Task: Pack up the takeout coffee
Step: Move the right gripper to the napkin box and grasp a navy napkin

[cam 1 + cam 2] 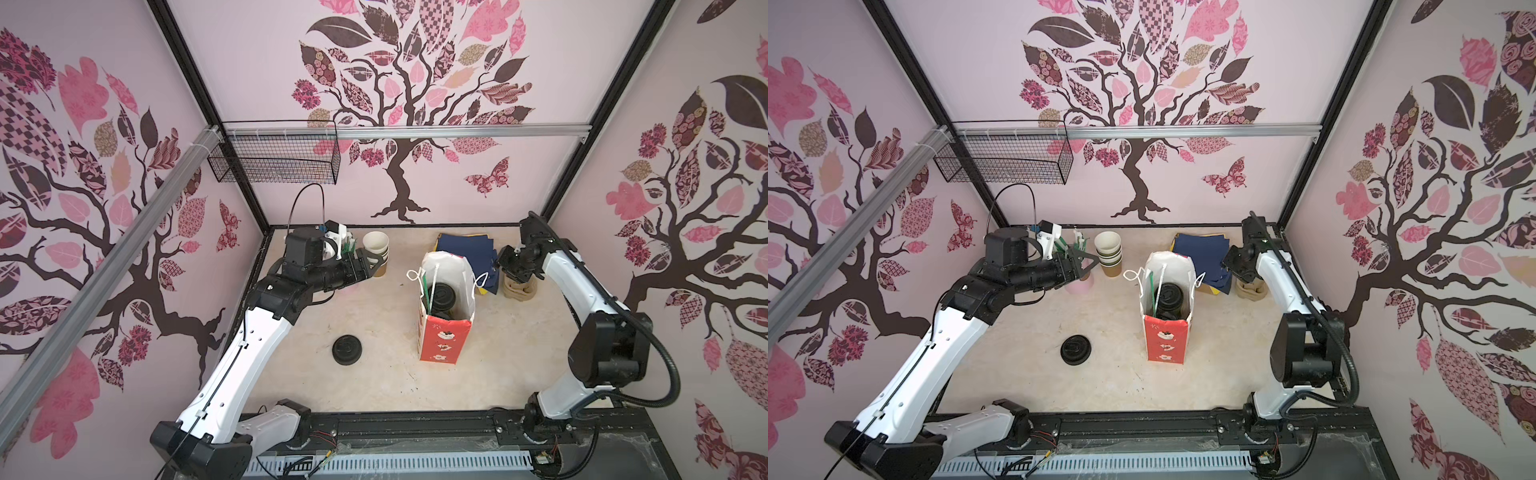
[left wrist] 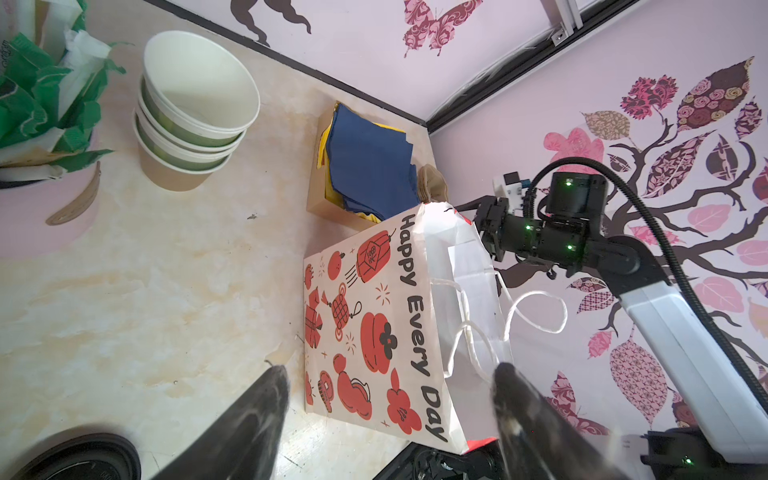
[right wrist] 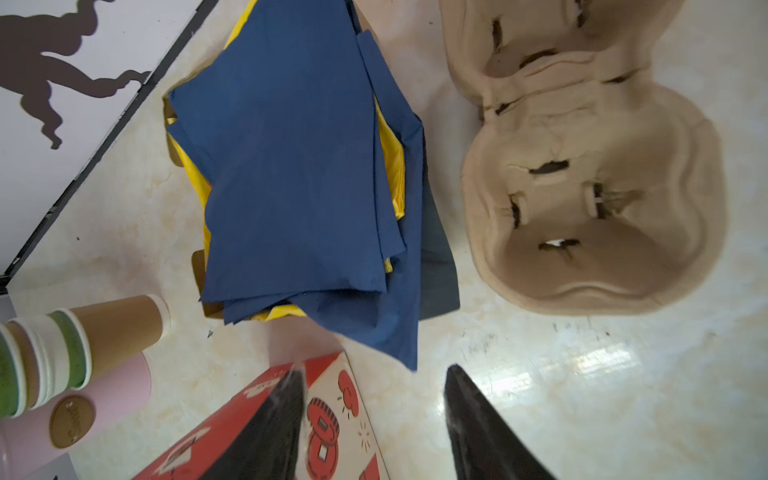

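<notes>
1. Centre of both top views: takeout coffee point(image 1: 444, 296) sits inside the paper bag point(image 1: 442, 345). Only the black lids show, with straws point(image 1: 433, 282) beside them. Can't tell whether the cups stand upright down there.
2. Left fingers point(image 2: 523, 407): spread wide, holding nothing. They're at upper left of the surface point(image 1: 374, 395), right by the cup stack point(image 1: 376, 248) and pink straw cup point(image 1: 1079, 286). Risk: a careless swing from there knocks either over.
3. Right fingers point(image 3: 473, 415): parted, empty. They're at upper right, near the napkins point(image 1: 465, 249) and cup carrier point(image 1: 517, 289), just beside the bag's rim. Risk: a tip catches the string handle point(image 1: 482, 279) and drags or topples the bag, which looks tall, light and narrow-based.
4. If the bag tips, the sip lids may leak or pop off.
5. Straws stick up above the rim, so any reach into the bag could bend them or flick them out.
</notes>
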